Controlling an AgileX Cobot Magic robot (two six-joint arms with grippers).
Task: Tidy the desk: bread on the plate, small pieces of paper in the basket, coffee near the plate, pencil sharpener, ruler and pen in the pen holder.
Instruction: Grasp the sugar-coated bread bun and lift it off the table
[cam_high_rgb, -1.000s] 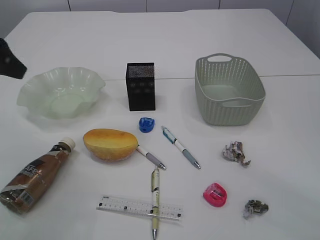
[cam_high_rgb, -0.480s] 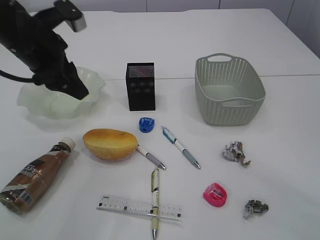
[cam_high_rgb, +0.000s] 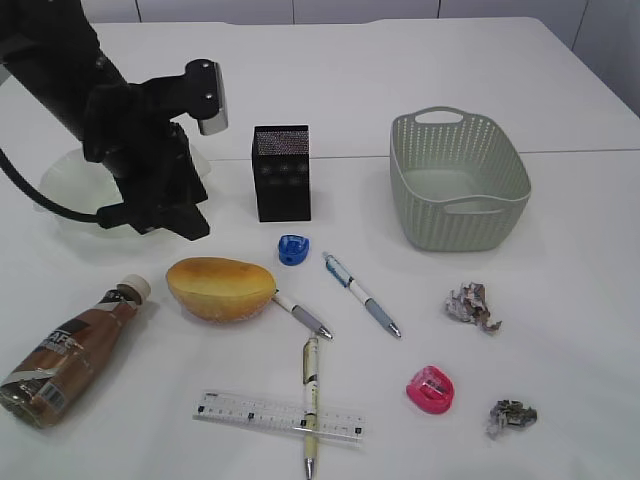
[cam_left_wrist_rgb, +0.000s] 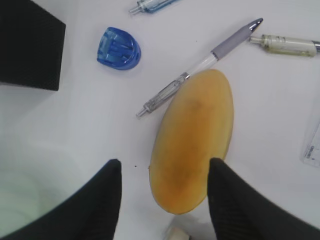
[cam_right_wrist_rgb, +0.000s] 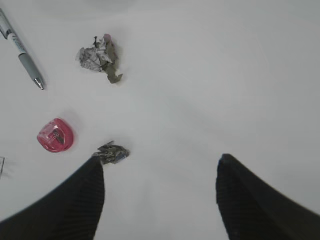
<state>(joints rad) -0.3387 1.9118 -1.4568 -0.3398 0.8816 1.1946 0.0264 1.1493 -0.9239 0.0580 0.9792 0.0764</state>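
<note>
Hovering my left gripper (cam_left_wrist_rgb: 162, 200) over the near end of the bread (cam_high_rgb: 220, 289), jaws spread apart with nothing between them; in the left wrist view the two fingers sit at the bottom of the frame, either side of the loaf's lower end. My right gripper (cam_right_wrist_rgb: 160, 200) is also spread wide and empty over bare table. Containers: the plate (cam_high_rgb: 62, 190), upper left of the exterior frame, is pale translucent green with a wavy rim, mostly hidden behind my left arm (cam_high_rgb: 130, 130), so I can't tell what's in it. The pen holder (cam_high_rgb: 281, 172) is a black mesh box at upper centre; its inside is not visible. The basket (cam_high_rgb: 458, 180), upper right, is grey-green, perforated, and shows only its bare floor. The bread is an oval golden-yellow loaf, centre-left, with a smooth crust browner along the middle. A clear grey-grip pen (cam_left_wrist_rgb: 200, 65) touches its edge. Blue pencil sharpener (cam_high_rgb: 293, 249) sits just above-right of the bread. Coffee (cam_high_rgb: 70, 352) lies on its side at lower left. Ruler (cam_high_rgb: 280, 417) is bottom centre with a cream pen (cam_high_rgb: 311, 400) across it. Pink pencil sharpener (cam_high_rgb: 431, 389) and two paper scraps (cam_high_rgb: 473, 306) (cam_high_rgb: 511, 416) are at lower right.
</note>
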